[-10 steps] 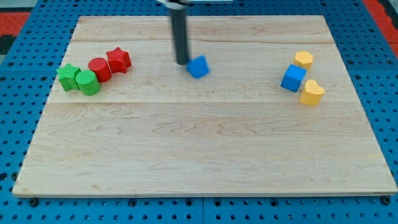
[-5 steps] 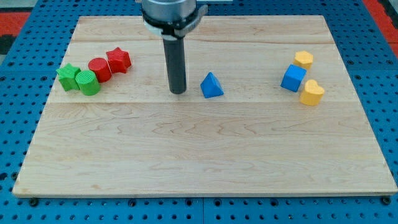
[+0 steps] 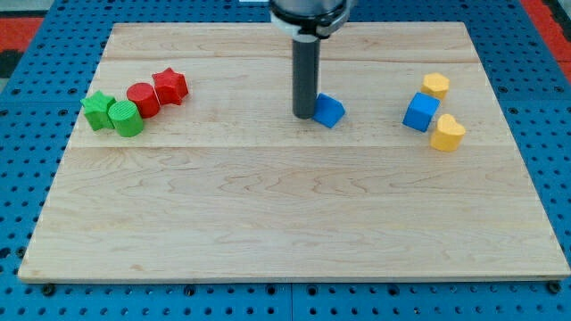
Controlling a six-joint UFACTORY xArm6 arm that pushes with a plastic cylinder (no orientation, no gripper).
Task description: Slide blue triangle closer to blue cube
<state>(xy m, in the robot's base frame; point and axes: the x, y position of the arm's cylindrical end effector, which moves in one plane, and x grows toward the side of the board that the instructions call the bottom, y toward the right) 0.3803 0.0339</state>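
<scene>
The blue triangle (image 3: 330, 110) lies on the wooden board right of centre in the upper half. My tip (image 3: 305, 114) touches its left side. The blue cube (image 3: 420, 112) sits further towards the view's right, about a hundred pixels from the triangle, between two yellow blocks.
A yellow hexagon-like block (image 3: 435, 86) is above the blue cube and a yellow heart-like block (image 3: 447, 133) below right of it. At the view's left are a green star (image 3: 96, 109), green cylinder (image 3: 126, 119), red cylinder (image 3: 142, 98) and red star (image 3: 169, 86).
My tip has moved right and now touches the blue triangle. The triangle has slid right, nearer the blue cube.
</scene>
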